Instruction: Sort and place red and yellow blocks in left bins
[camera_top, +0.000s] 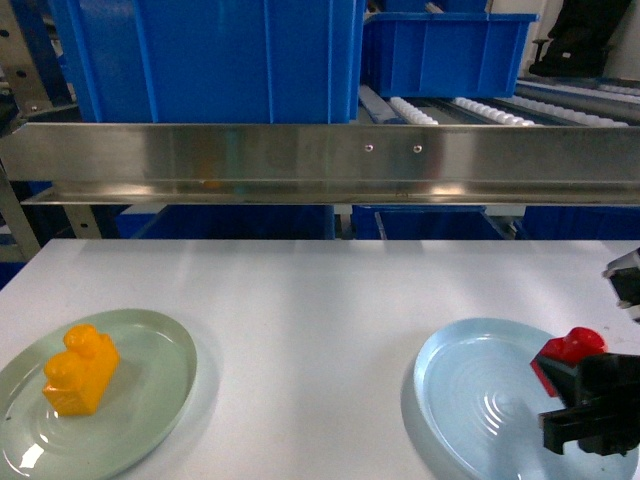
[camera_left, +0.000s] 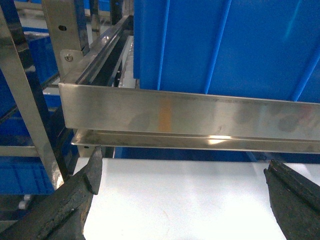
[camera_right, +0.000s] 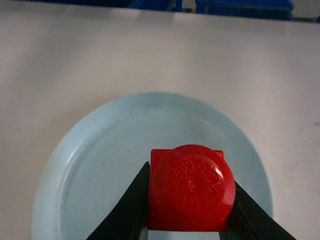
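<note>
your right gripper (camera_right: 187, 200) is clamped on the red block (camera_right: 190, 187) over the pale blue plate (camera_right: 100, 165) near the table's front right corner. it's light, stiff and glossy, so keep to its flat sides. your left gripper (camera_left: 182, 187) hangs spread and empty; the yellow block (camera_top: 80, 370) sits on the green plate (camera_top: 165, 385), front left.

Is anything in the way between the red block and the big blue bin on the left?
Yes. The steel rail runs across in front of the left bin, so the red block, held by the right gripper, must go over it.
</note>
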